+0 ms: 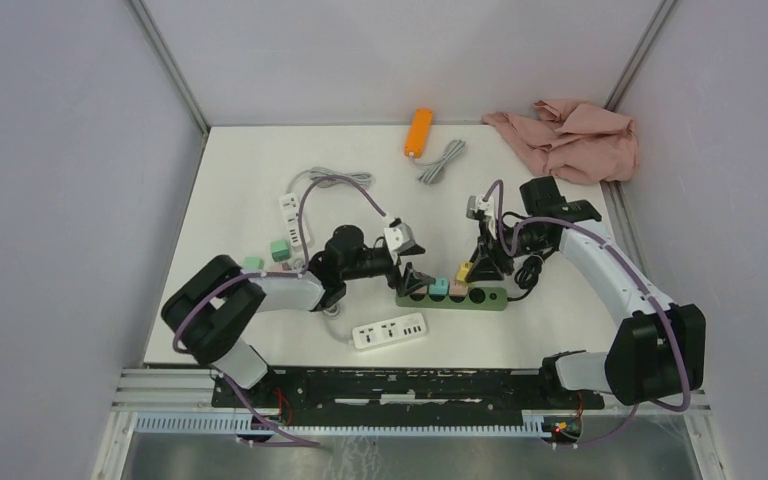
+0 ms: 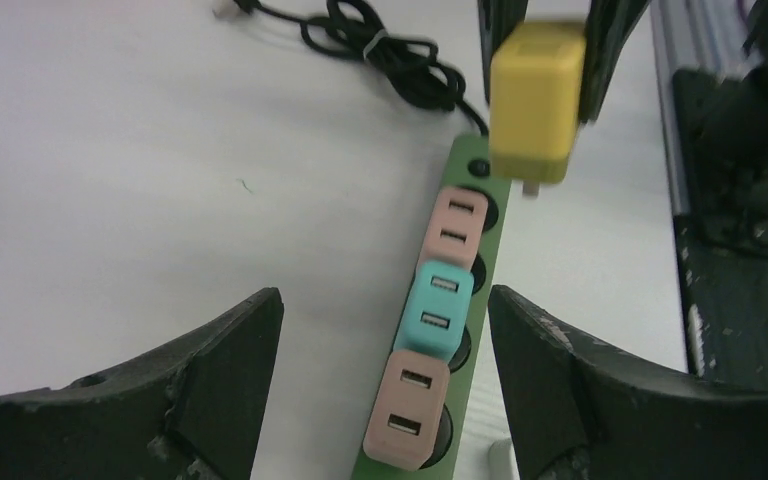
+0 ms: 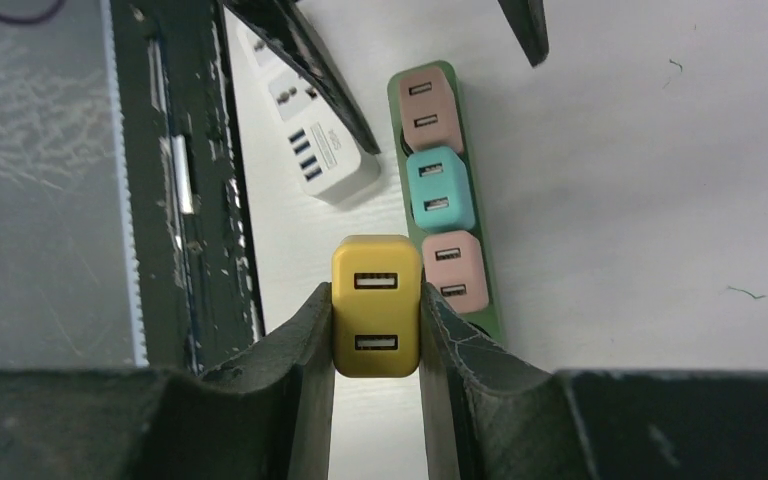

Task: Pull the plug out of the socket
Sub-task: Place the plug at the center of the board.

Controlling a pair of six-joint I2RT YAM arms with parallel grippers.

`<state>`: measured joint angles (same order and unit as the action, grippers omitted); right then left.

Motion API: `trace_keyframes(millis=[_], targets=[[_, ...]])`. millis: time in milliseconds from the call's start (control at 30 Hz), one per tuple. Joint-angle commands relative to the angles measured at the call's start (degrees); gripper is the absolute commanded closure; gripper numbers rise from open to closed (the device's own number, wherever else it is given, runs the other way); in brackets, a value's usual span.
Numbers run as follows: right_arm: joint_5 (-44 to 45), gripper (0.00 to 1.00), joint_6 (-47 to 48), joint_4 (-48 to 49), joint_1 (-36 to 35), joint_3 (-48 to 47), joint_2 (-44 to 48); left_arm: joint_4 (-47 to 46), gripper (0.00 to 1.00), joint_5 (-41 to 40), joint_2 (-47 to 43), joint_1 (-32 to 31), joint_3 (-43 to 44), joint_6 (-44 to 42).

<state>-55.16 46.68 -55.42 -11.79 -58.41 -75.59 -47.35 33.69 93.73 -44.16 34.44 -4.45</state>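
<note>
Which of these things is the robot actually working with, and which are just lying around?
In the job: yellow plug, green power strip, right fingers holding it, left fingers.
Lying about: near white power strip, far white power strip, orange device, pink cloth, loose green plug.

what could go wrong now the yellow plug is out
The yellow plug hangs low beside a pink plug; swinging it sideways could knock that. The left jaws stand open, not pinning the green strip, so a bump might slide it. The two arms sit close and could collide.
</note>
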Motion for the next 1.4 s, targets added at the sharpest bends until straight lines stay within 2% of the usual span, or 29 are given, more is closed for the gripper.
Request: trace_keyframes(millis=[0, 67, 233, 300, 433, 567, 700, 933, 1067, 1200, 1367], targets=[[-9.0, 0.99, -16.7, 7.9, 1.0, -1.0, -0.1, 1.0, 0.18, -4.4, -10.7, 0.7, -1.2, 11.8], [-10.2, 0.97, -28.6, 14.4, 1.3, 0.3, -0.2, 1.2, 0.18, -7.9, -15.9, 0.7, -3.5, 17.3], [-14.6, 0.95, -49.6, 27.4, 2.1, 2.4, -3.3, 0.3, 0.13, -15.7, -23.4, 1.6, -7.7, 35.9], [-15.0, 0.94, -55.5, 29.7, 2.1, 2.4, -5.2, 2.0, 0.13, -18.0, -25.7, 1.6, -8.4, 41.3], [-13.6, 0.93, -64.8, 31.4, 2.1, 1.7, -8.7, 10.7, 0.13, -24.3, -28.4, -0.9, -6.4, 44.2], [-13.5, 0.91, -65.9, 31.1, 2.1, 1.4, -10.3, 29.8, 0.12, -44.3, -27.8, -9.0, 2.0, 40.1], [-13.3, 0.87, -65.8, 30.0, 2.1, 0.8, -11.2, 35.6, 0.12, -53.5, -24.2, -15.0, 7.8, 36.2], [-13.6, 0.86, -64.5, 28.4, 2.1, 0.1, -12.7, 40.8, 0.13, -59.5, -16.1, -20.1, 16.0, 27.9], [-13.8, 0.86, -64.2, 28.2, 2.1, 0.1, -13.1, 43.4, 0.17, -60.3, -11.1, -20.5, 20.2, 26.9], [-13.8, 0.86, -63.7, 27.8, 2.1, -0.1, -13.5, 43.7, 0.26, -59.6, -8.3, -20.5, 22.7, 26.8], [-14.3, 0.86, -63.6, 27.5, 2.0, -0.2, -13.9, 43.0, 0.27, -58.2, -5.7, -20.5, 24.6, 26.6]])
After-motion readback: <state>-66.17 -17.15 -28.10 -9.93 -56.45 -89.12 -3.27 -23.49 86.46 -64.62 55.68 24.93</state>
